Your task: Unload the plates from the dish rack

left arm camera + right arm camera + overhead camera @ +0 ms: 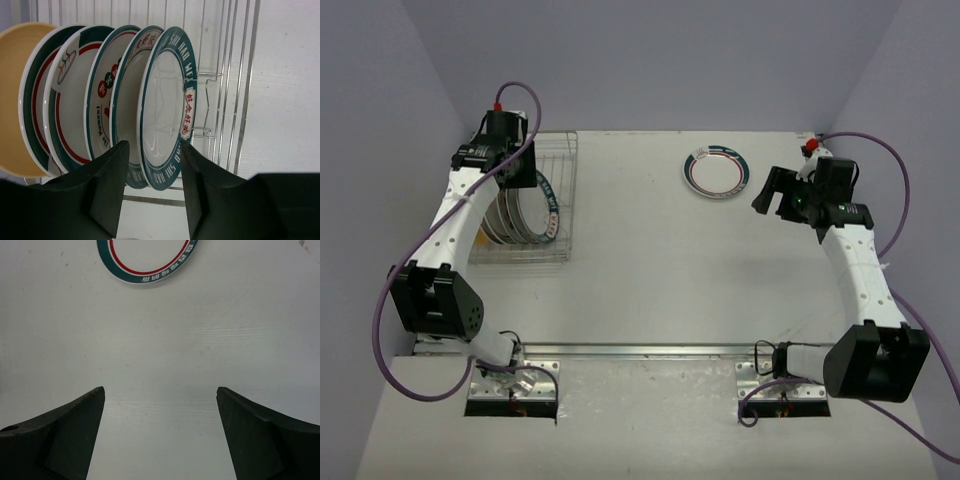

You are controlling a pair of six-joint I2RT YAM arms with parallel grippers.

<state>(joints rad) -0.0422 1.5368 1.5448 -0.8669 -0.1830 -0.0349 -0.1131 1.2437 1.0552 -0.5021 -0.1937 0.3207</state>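
Observation:
The silver wire dish rack [558, 170] stands at the table's left and also shows in the left wrist view [235, 100]. Several plates stand upright in it: an orange-tan one [15, 95] at the far end, white ones with red marks [70, 100], and a teal-rimmed one [167, 107] nearest. My left gripper [523, 170] hovers over the rack, partly open and closing; in its wrist view [152, 150] the nearest plate's rim sits between the fingers, untouched. One teal-rimmed plate [716, 172] lies flat on the table at the back right. My right gripper [770, 192] is open and empty, near that plate [147, 260].
Purple cables loop off both arms near the table's left and right edges. The grey walls close in at the back and sides. The arm bases [510, 375] sit on a metal rail at the near edge.

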